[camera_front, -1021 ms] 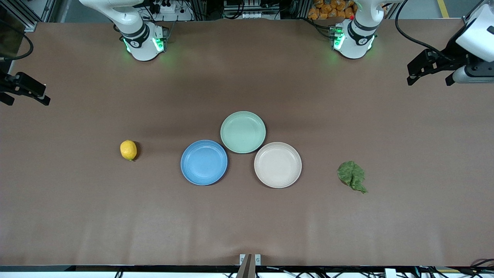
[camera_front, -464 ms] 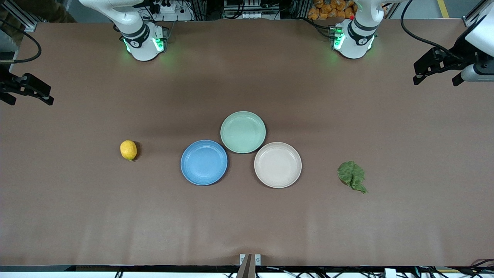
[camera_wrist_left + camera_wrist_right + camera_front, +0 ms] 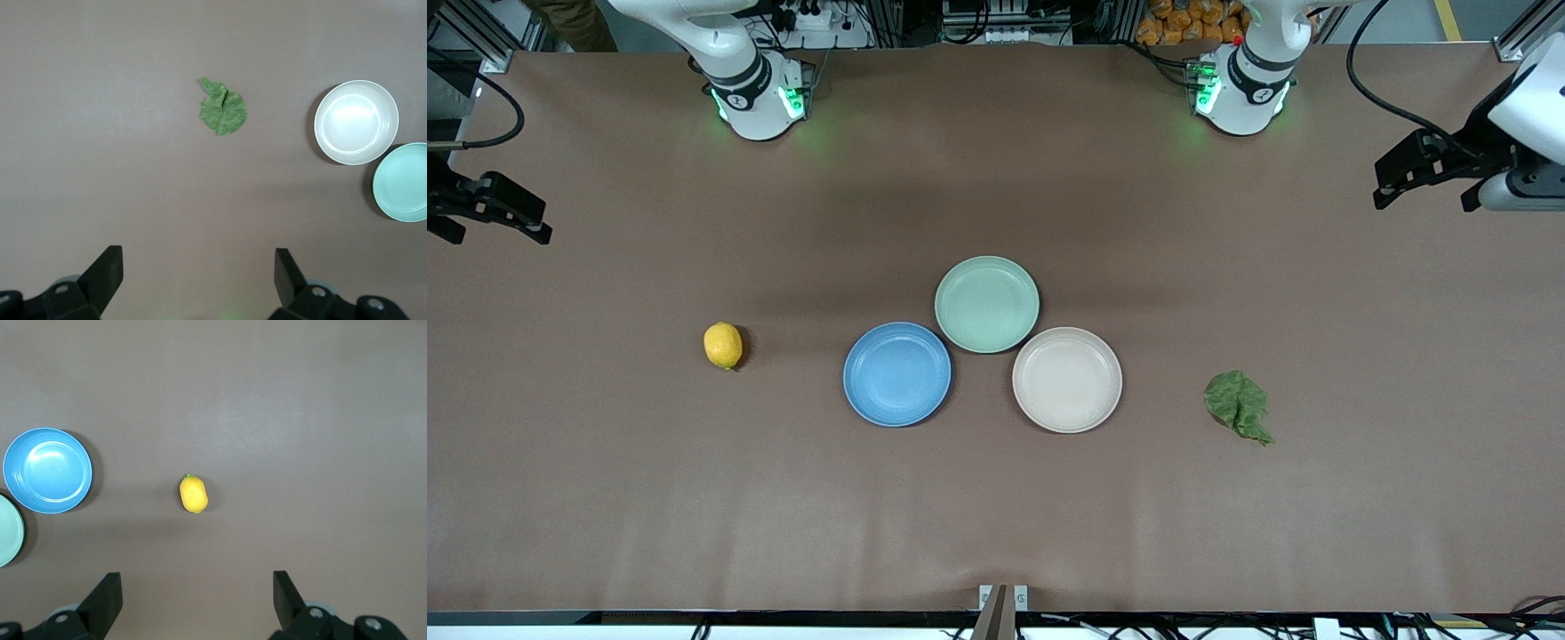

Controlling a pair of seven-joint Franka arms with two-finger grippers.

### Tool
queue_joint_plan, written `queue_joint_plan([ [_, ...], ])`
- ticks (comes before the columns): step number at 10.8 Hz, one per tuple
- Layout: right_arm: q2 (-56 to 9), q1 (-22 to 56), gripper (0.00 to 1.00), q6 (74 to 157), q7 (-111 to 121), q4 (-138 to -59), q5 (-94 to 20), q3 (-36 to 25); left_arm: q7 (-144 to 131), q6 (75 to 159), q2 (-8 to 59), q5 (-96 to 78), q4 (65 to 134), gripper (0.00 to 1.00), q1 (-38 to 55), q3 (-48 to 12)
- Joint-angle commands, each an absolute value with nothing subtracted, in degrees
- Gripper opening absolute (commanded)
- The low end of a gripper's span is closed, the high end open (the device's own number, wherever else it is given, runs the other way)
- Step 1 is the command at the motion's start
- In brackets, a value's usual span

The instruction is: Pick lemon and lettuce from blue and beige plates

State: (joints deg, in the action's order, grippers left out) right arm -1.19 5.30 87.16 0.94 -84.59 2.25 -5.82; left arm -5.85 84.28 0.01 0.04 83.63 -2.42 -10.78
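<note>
The lemon [image 3: 723, 345] [image 3: 193, 494] lies on the bare table, apart from the blue plate [image 3: 897, 374] [image 3: 47, 471], toward the right arm's end. The lettuce [image 3: 1238, 406] [image 3: 223, 110] lies on the table beside the beige plate [image 3: 1067, 380] [image 3: 356, 122], toward the left arm's end. Both plates hold nothing. My right gripper [image 3: 489, 227] [image 3: 197, 579] hangs open high over the right arm's end of the table. My left gripper [image 3: 1423, 191] [image 3: 197, 257] hangs open over the left arm's end. Neither holds anything.
A mint-green plate [image 3: 987, 304] [image 3: 403, 181] with nothing on it touches the blue and beige plates, farther from the front camera than both. The brown table [image 3: 996, 516] runs wide around them. The arm bases stand along its back edge.
The left gripper has drifted slightly at its end of the table. The lemon, the lettuce and the plates have not moved.
</note>
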Motion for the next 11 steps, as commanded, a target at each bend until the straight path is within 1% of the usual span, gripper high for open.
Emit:
queue_joint_plan([
  [1, -1.6, 5.4, 1.0, 87.0, 0.3, -83.5, 3.0, -5.8, -6.1, 85.0, 0.4, 1.1, 83.4, 1.0, -2.6, -10.9],
  [4, -1.6, 5.4, 1.0, 87.1, -0.1, -83.4, 2.3, -5.8, -9.2, 84.9, 0.0, 1.2, 83.6, 1.0, -1.0, -10.6],
  [7, -1.5, 5.4, 1.0, 86.6, -1.0, -83.4, 1.8, -5.7, -8.1, 84.9, -0.2, 1.2, 83.3, 1.0, 1.6, -7.7],
  [11, -1.4, 5.1, 1.0, 86.5, -2.6, -83.3, 0.4, -5.8, -8.3, 84.9, -0.1, 1.2, 83.2, 1.0, 1.1, -8.1],
])
